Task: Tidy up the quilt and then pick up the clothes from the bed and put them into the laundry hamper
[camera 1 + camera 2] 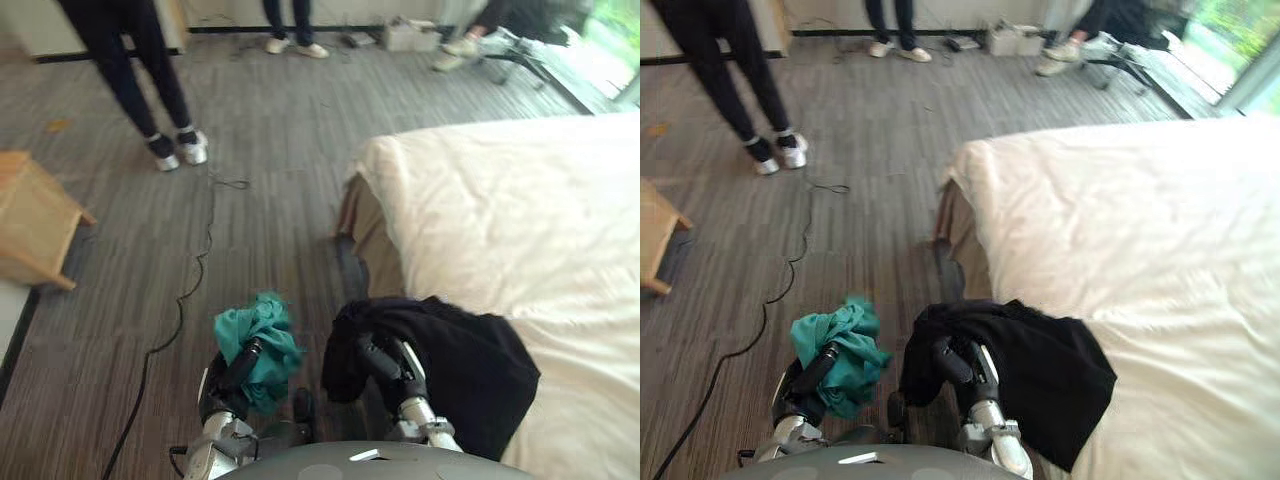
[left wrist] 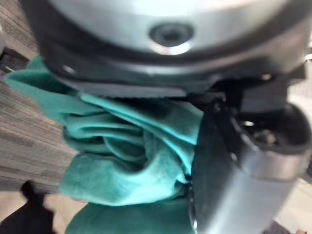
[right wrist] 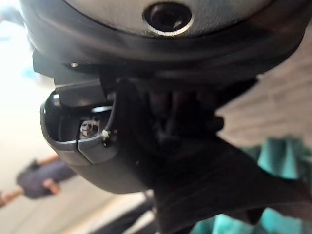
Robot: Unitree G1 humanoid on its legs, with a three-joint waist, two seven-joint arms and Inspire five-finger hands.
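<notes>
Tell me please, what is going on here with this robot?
The robot stands beside the bed with clothes in both hands. Its left hand grips a bunched teal garment, and its right hand grips a black garment that hangs down next to the bed's edge. The white quilt lies fairly smooth on the bed. A few people stand on the floor further away.

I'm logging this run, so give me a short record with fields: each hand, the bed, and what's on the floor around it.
left hand: shut on teal cloth, held over floor
right hand: shut on black cloth, beside bed
quilt: white, spread over bed
around: people's legs standing far off; wooden stand at left
</notes>
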